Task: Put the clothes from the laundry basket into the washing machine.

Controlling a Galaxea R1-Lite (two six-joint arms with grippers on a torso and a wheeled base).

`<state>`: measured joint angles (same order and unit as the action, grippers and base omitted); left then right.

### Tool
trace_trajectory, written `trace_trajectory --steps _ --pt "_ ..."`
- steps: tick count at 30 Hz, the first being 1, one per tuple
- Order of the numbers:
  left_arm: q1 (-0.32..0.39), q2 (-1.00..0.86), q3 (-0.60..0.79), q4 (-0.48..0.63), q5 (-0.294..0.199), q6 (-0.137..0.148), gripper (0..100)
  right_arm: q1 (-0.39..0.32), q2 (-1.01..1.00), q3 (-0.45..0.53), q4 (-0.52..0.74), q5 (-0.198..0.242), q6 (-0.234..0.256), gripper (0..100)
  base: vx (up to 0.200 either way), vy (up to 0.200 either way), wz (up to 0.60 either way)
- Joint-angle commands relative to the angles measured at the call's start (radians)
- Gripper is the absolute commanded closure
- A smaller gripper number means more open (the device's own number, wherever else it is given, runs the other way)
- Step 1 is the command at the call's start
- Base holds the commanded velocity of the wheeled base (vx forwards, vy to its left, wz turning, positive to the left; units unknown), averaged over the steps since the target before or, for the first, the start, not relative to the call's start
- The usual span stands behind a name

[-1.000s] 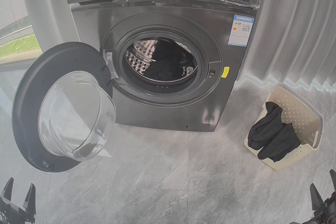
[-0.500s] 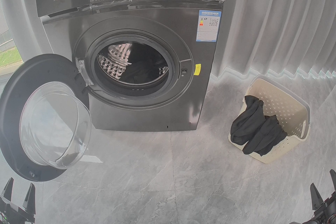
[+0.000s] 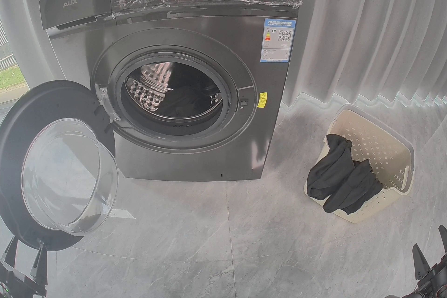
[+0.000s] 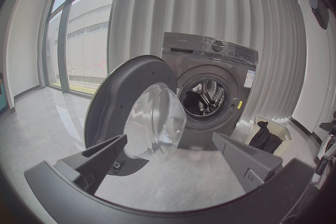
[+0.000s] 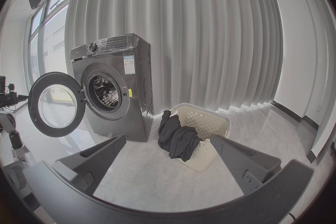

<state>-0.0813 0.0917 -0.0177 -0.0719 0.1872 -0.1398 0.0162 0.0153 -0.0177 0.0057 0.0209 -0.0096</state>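
A grey front-loading washing machine [image 3: 186,57] stands ahead with its round door [image 3: 51,164] swung wide to the left. Dark cloth lies inside the drum [image 3: 174,91]. To the right on the floor sits a cream laundry basket [image 3: 396,145] with black clothes [image 3: 344,175] draped over its front rim. My left gripper [image 3: 23,257] is low at the bottom left, open and empty, just below the door. At the bottom right, well short of the basket, my right gripper [image 3: 433,250] is open too. The right wrist view shows the clothes [image 5: 176,137] and basket [image 5: 210,123] between its fingers.
Pale pleated curtains [image 3: 372,19] hang behind the machine and basket. Grey tiled floor [image 3: 233,238] lies open between me and both. A tall window [image 4: 77,35] is to the left of the machine.
The whole head view shifted: the machine and basket slid left, then sit slightly lower and larger, so the camera moved. Both grippers keep their places in the view.
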Motion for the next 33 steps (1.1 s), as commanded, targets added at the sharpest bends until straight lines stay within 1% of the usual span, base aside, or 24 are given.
trace_trajectory --steps 1,5,15,21,32,33 --pt "0.0 0.002 0.018 0.0 0.0 0.0 0 -0.001 -0.015 0.016 0.0 0.001 -0.001 0 0.0 0.0 -0.6" --pt "0.0 0.002 0.018 0.0 0.0 0.0 0 -0.001 -0.015 0.016 0.0 0.001 -0.001 0 0.0 0.0 -0.6" --pt "0.0 0.002 0.018 0.0 0.003 0.0 0 -0.001 -0.015 0.016 0.0 -0.001 -0.001 0 0.0 0.0 0.0" --pt "0.0 0.002 0.018 0.0 0.001 -0.001 0 -0.001 -0.015 0.016 0.0 0.001 -0.001 0 0.2 0.0 0.0" --pt "0.0 0.002 0.018 0.0 0.001 0.0 0 -0.001 -0.015 0.016 0.0 0.001 -0.001 0 0.0 0.0 0.0" --pt "0.0 0.002 0.018 0.0 0.001 0.0 0 0.001 -0.015 0.016 0.0 0.001 -0.001 0 0.0 0.0 -0.6"
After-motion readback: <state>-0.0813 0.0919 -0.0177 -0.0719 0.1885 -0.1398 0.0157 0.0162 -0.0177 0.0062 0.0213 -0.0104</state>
